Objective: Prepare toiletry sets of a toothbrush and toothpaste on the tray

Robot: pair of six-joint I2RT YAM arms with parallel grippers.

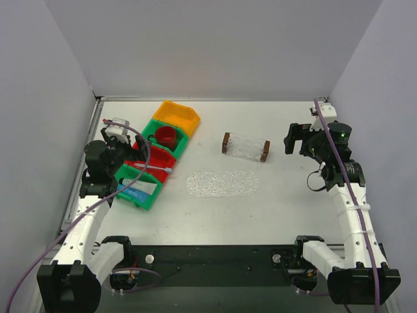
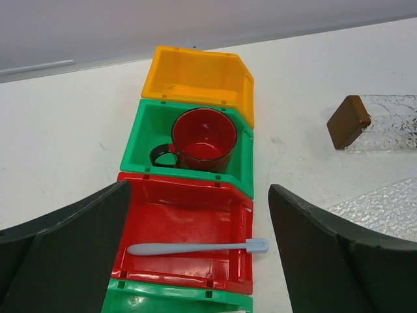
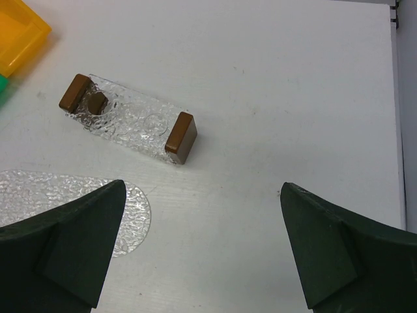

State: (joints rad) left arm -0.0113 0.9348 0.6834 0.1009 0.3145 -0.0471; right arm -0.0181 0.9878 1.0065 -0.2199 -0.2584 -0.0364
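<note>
The pale blue toothbrush (image 1: pixel 154 168) lies across the red bin (image 1: pixel 156 156), its head over the bin's right rim; it also shows in the left wrist view (image 2: pixel 195 248). Two toothpaste tubes, one blue (image 1: pixel 135 193) and one silver-white (image 1: pixel 146 185), lie in the near green bin (image 1: pixel 151 195). The clear oval tray (image 1: pixel 221 183) lies bare at mid-table. My left gripper (image 2: pixel 199 186) is open above the red bin (image 2: pixel 182 215), with the toothbrush between its fingers and below them. My right gripper (image 3: pixel 202 184) is open and empty over bare table at the right.
A green bin (image 1: pixel 151 128) holds a red cup (image 1: pixel 167 137), with a yellow bin (image 1: pixel 177 117) behind it. A clear holder with brown ends (image 1: pixel 245 147) stands right of the bins. Walls close in on the left, back and right.
</note>
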